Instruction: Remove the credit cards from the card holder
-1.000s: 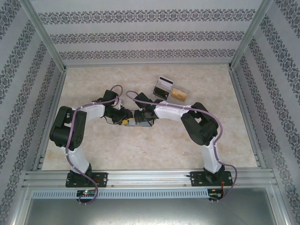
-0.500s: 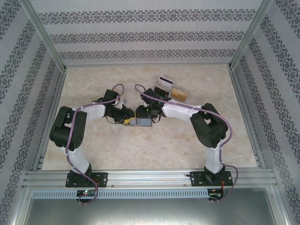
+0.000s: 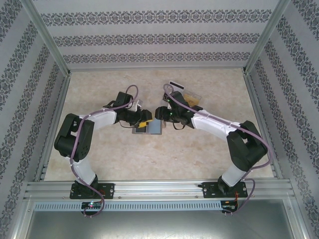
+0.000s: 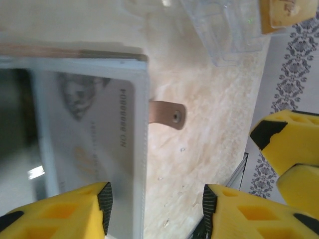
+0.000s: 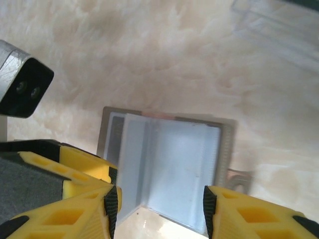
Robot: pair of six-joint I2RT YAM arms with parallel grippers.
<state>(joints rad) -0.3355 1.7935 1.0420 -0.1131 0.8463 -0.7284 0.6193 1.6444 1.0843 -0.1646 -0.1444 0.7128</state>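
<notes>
Two containers sit on my surface: the card holder and a clear plastic tray.

The card holder lies opened flat near the middle, with both claws right over it. Its grey frame borders clear sleeves. From the left wrist camera I can read one pale card with faint print tucked behind a sleeve. Whether more cards are stacked behind it I cannot tell. A small brown strap tab pokes out from the holder's edge onto the bare surface.

The tray is farther back, close to the holder but apart from it, and my right arm covers part of it in the overhead view. In it I count three cards. One is a gold card and one is a black card. The other is a white card with a dark stripe at the tray's far end.

That makes four cards I can count, with one holder and one tray.

The left claw is spread wide and grips nothing. One yellow finger is over the sleeve and the other is over the bare surface, so the holder's edge falls between them. The right claw is also spread wide, hovering above the holder with nothing in it.
</notes>
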